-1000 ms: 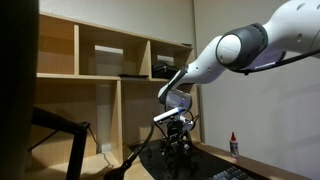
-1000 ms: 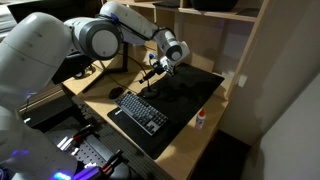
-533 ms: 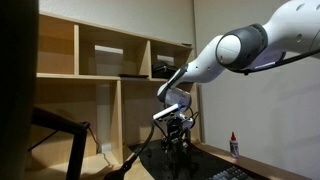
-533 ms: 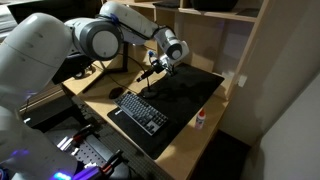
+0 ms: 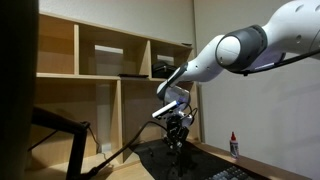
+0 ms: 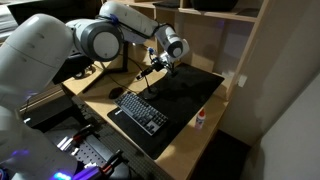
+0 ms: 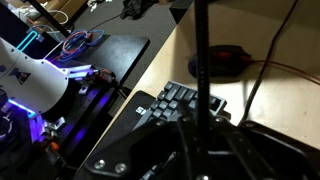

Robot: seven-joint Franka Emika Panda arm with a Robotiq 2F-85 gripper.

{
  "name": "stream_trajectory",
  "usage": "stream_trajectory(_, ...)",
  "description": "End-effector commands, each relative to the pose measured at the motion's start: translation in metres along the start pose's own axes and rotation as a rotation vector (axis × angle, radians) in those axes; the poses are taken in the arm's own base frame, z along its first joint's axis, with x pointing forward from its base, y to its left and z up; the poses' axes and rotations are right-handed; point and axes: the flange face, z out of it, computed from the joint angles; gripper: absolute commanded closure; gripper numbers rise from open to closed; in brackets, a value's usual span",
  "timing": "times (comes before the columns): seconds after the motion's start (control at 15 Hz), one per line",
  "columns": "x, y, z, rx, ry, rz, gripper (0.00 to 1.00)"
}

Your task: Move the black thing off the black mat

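The gripper is being pressed shut around the thin neck of the black thing, over the black mat near its 9 o'clock edge. Bare desk is lying open past that edge. The label of the small bottle is too small to be read.

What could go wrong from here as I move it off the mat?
The gripper is at the thin neck of the black thing. The neck may bend or slip, leaving the base dragging on the black mat. The keyboard lies close, so a swinging base could strike it.
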Motion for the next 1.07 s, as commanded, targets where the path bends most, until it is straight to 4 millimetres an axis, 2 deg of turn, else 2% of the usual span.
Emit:
stream_trajectory(0.0, 0.005, 0.004, -0.003, -0.029, -0.012, 0.021, 1.0)
stream_trajectory(0.27, 0.008, 0.005, -0.005, -0.029, -0.019, 0.035, 0.99)
stream_trajectory(0.47, -0.011, 0.011, -0.02, 0.001, -0.012, -0.012, 0.99)
stream_trajectory(0.8, -0.081, 0.02, -0.064, 0.134, -0.028, -0.188, 0.99)
stream_trajectory(0.87, -0.097, 0.017, -0.069, 0.156, -0.043, -0.217, 0.99)
stream_trajectory(1.0, -0.119, 0.011, -0.072, 0.17, -0.007, -0.212, 0.99)
